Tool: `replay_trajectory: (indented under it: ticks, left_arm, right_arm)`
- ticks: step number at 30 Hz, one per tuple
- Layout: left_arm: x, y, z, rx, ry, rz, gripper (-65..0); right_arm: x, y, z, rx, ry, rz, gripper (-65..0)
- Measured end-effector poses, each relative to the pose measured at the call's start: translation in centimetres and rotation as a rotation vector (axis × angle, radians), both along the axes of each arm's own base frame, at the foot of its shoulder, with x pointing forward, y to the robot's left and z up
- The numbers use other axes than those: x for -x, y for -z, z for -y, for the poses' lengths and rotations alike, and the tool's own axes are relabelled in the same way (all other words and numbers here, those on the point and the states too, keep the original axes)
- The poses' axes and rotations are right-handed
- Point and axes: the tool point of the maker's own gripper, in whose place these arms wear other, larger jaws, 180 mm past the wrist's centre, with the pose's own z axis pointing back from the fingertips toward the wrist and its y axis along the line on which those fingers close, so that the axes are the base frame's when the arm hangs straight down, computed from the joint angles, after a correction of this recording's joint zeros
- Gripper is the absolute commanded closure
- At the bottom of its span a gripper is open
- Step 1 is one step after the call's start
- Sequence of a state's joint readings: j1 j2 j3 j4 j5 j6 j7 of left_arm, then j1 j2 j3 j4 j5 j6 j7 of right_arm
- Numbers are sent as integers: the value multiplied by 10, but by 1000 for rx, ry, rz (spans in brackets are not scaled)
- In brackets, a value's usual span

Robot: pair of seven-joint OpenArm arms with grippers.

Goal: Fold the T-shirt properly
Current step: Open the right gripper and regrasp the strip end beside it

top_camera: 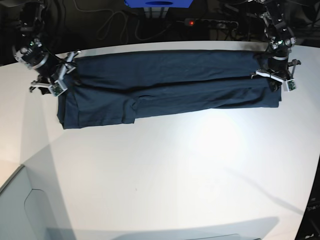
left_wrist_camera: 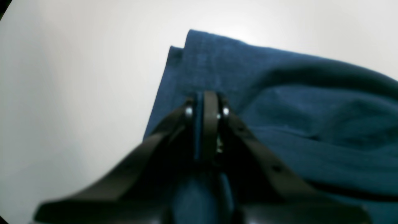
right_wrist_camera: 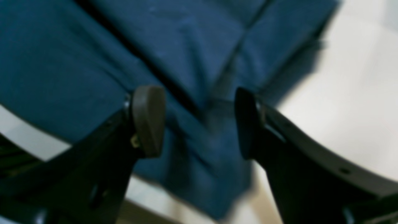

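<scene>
White table (top_camera: 165, 165) — the folded navy T-shirt (top_camera: 165, 85) lies stretched along its far side

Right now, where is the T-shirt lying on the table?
In the base view the T-shirt lies folded into a long band across the far part of the white table, between the right gripper and the left gripper.
</scene>
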State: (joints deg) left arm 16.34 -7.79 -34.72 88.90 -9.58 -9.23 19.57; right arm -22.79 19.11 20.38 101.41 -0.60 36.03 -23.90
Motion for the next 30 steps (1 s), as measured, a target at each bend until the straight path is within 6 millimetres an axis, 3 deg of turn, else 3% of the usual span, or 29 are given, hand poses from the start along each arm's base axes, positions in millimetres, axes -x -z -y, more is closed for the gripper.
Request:
replay_trajectory:
  ticks: [4, 7, 13, 16, 20, 26, 30]
  left_arm:
    - [0, 1, 1, 3, -2, 0, 0]
    - [1, 2, 2, 5, -2, -1, 0]
    - [3, 2, 1, 5, -6, -5, 0]
    - [3, 2, 0, 4, -5, -4, 0]
    - [3, 2, 0, 3, -7, -5, 0]
    - [3, 2, 0, 4, -7, -4, 0]
    - [3, 2, 0, 4, -7, -4, 0]
  right_arm:
    - [-15, -34, 2, 41, -11, 105, -355]
    - [-30, -44, -6, 18, -23, 146, -355]
    - [-72, -22, -18, -20, -19, 84, -357]
    - [-88, -9, -12, -22, 0, 48, -359]
    - [-97, 11, -20, -63, -3, -7, -359]
    - [-94, 36, -28, -77, -19, -83, -358]
    - [-95, 39, -28, -81, -17, -93, -354]
